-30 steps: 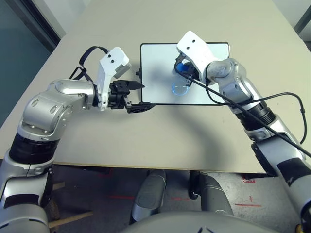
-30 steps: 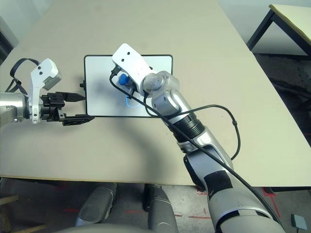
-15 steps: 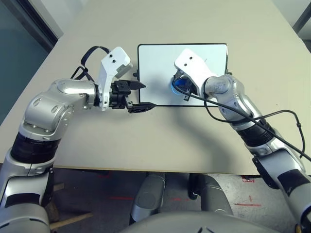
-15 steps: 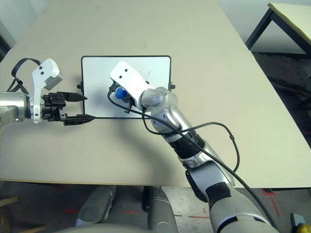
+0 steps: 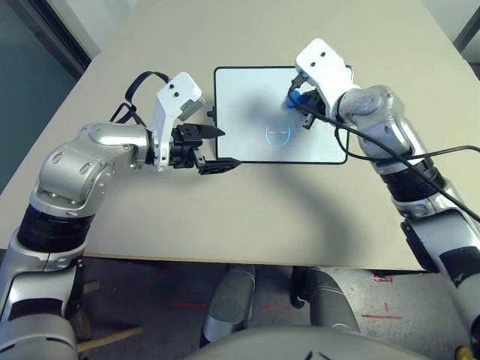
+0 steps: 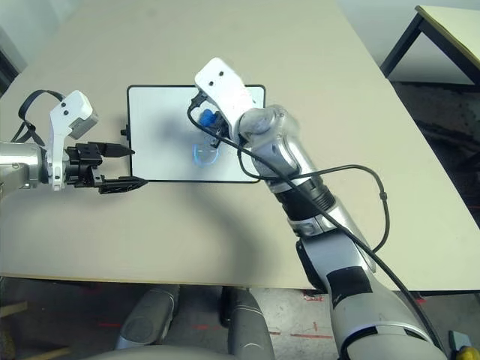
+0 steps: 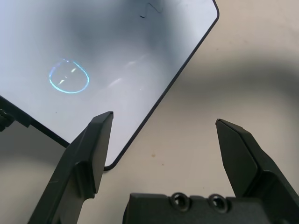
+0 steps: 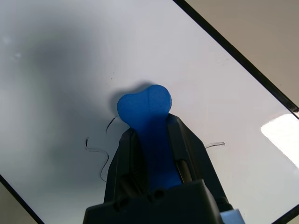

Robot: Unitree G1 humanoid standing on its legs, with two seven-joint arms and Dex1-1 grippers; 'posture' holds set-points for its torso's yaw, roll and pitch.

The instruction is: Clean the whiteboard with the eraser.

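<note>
The left end effector (image 5: 211, 147) hovers over the bench (image 5: 225, 217), just beside the near left corner of the whiteboard (image 5: 247, 120). Its two black fingers (image 7: 88, 156) stand well apart with nothing between them. In the left wrist view that rounded board corner lies between the fingers, with bare bench beside it.

The whiteboard lies flat on the bench in front of the robot, long sides running left to right, thin black frame around a white face. A small black knob (image 5: 212, 114) sticks out from its left short side, close to the left end effector. Near the middle of the board sits a small blue ring-shaped glint (image 5: 277, 136). A few thin dark scribbles (image 8: 100, 158) show on the white face in the right wrist view, next to the right fingers.

The right end effector (image 5: 298, 100) is over the far right part of the board, its white housing tilted above it. Its fingers are clamped on the eraser (image 8: 145, 109), a bright blue block whose rounded tip pokes out past the fingertips and points at the board face. Whether the tip touches the surface I cannot tell. A black cable (image 5: 420, 154) trails along the right forearm.
</note>
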